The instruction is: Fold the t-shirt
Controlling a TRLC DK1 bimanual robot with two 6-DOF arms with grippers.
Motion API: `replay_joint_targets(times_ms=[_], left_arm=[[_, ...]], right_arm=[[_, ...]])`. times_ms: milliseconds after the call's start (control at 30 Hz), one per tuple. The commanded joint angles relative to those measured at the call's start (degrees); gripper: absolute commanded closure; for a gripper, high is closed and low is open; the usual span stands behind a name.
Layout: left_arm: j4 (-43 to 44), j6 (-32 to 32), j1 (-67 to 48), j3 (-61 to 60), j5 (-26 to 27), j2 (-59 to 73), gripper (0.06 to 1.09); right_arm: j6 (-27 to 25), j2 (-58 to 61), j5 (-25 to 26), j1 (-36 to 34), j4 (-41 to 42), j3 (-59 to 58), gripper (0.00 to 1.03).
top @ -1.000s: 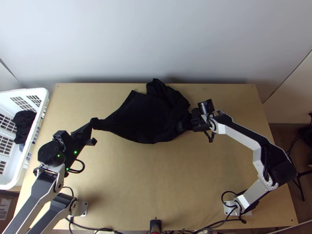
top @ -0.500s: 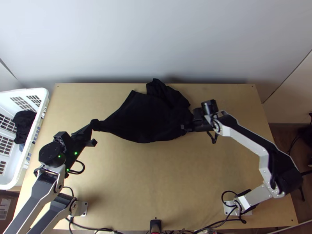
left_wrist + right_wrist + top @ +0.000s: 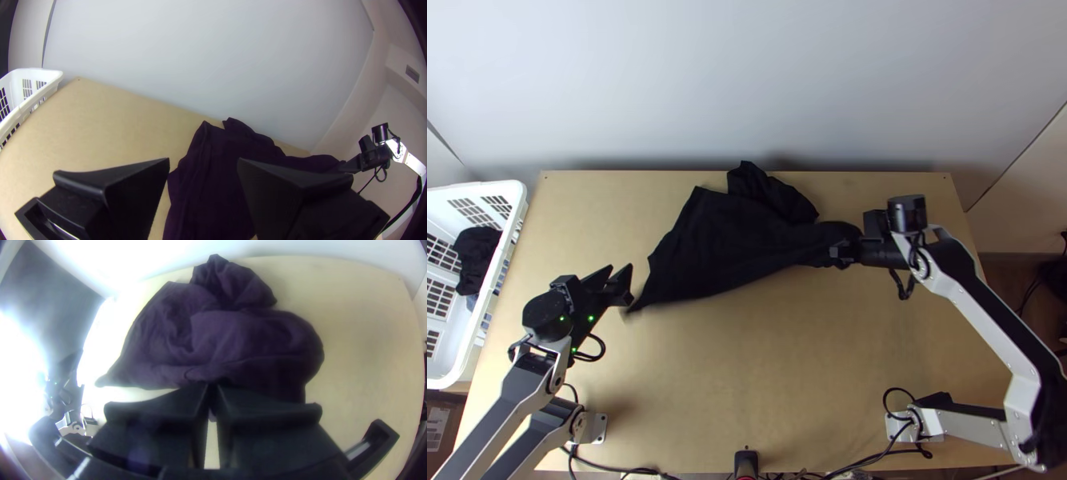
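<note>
The black t-shirt (image 3: 723,240) lies bunched and wrinkled across the back middle of the table, one corner trailing toward the left arm. My left gripper (image 3: 623,280) is open, with a gap between it and the nearest cloth corner. In the left wrist view the left gripper (image 3: 202,166) has its fingers wide apart, with the dark shirt (image 3: 222,178) beyond. At the shirt's right end is my right gripper (image 3: 845,252). The right wrist view has the right gripper (image 3: 212,389) closed on an edge of the shirt (image 3: 249,338).
A white laundry basket (image 3: 517,210) with dark cloth (image 3: 477,252) inside stands at the table's left side. A pale wall (image 3: 747,88) rises behind the table (image 3: 747,376). Cables run along the near edge.
The left gripper has opened and let go of the shirt's left corner, which dropped toward the near side. The right gripper moved right, drawing the shirt's right end out with it.
</note>
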Motion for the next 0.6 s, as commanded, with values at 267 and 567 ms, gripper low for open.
replay_joint_targets(times_ms=[267, 567], left_arm=[[-12.7, 4.9, -4.9, -2.8, 0.5, -9.3, 0.12], [-23.9, 13.6, -14.8, -3.9, 6.6, -12.3, 0.12]], right_arm=[[-0.2, -11.0, 0.3, -2.7, -3.7, -6.5, 0.99], [1.0, -9.9, 0.5, -2.8, -3.7, -5.5, 0.99]])
